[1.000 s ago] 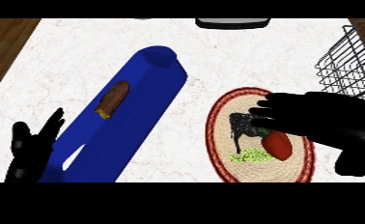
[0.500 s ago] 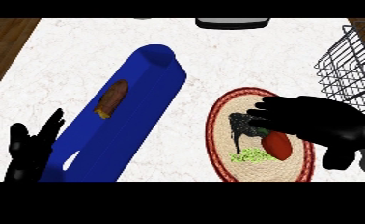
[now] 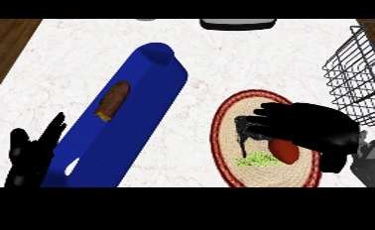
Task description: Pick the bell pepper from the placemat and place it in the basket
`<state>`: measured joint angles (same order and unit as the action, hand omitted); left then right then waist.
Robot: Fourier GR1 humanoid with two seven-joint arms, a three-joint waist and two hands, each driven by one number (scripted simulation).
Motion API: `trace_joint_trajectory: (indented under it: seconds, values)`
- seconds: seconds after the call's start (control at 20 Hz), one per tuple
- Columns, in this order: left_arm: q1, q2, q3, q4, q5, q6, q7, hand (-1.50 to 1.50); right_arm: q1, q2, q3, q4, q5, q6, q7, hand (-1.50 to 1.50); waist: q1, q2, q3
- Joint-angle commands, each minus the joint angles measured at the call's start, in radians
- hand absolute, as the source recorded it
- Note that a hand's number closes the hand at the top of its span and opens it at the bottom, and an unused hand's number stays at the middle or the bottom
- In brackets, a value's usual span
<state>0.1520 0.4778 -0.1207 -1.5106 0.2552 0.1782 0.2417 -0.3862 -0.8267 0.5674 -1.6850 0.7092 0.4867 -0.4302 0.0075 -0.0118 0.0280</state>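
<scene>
My right hand (image 3: 311, 127) lies low over the round woven placemat (image 3: 228, 125) with the red rim, at the right of the counter (image 3: 219, 60). Its fingers (image 3: 256, 120) are nearly straight and spread toward the left, over the middle of the mat. The red bell pepper (image 3: 283, 150) sits on the placemat just under the near edge of my palm, touching or almost touching the hand; I cannot tell whether my thumb is on it. My fingers do not wrap round the pepper, so the hand holds nothing that I can see. A small green patch (image 3: 256, 159) lies on the mat just left of the pepper, toward the near side.

The wire basket (image 3: 351, 75) stands at the right edge of the counter, farther off than the mat, and apart from the pepper.

My left hand (image 3: 29, 157) shows at the near left corner, fingers up and spread, holding nothing. Just beside it runs a long blue object (image 3: 139, 105), slanting from the near left toward the far middle, with a brown item (image 3: 113, 100) lying on it. A dark object (image 3: 238, 24) sits at the far edge of the counter.
</scene>
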Motion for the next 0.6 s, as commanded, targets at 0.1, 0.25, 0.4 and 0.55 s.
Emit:
trace_joint_trajectory:
  seconds: [0.1,0.25,0.4,0.55]
  values:
    - [0.000,-0.113,-0.091,0.053,0.000,-0.021,0.003,0.00,0.021,0.021,0.065,0.041,0.118,-0.033,0.016,-1.50,-0.009,0.016,-0.029]
    - [0.015,-0.110,-0.061,0.067,-0.001,-0.017,-0.019,0.00,0.022,-0.016,0.029,0.058,0.112,-0.029,-0.022,-1.50,-0.011,0.014,-0.029]
    - [-0.012,-0.112,-0.070,0.040,-0.004,-0.018,0.023,0.00,0.025,0.076,0.067,0.090,0.146,-0.038,0.034,-1.50,-0.008,0.015,-0.028]
    - [0.000,-0.097,-0.058,0.019,0.009,-0.033,0.061,0.00,0.033,0.093,0.065,0.106,0.155,-0.060,0.014,-1.50,-0.008,0.015,-0.028]
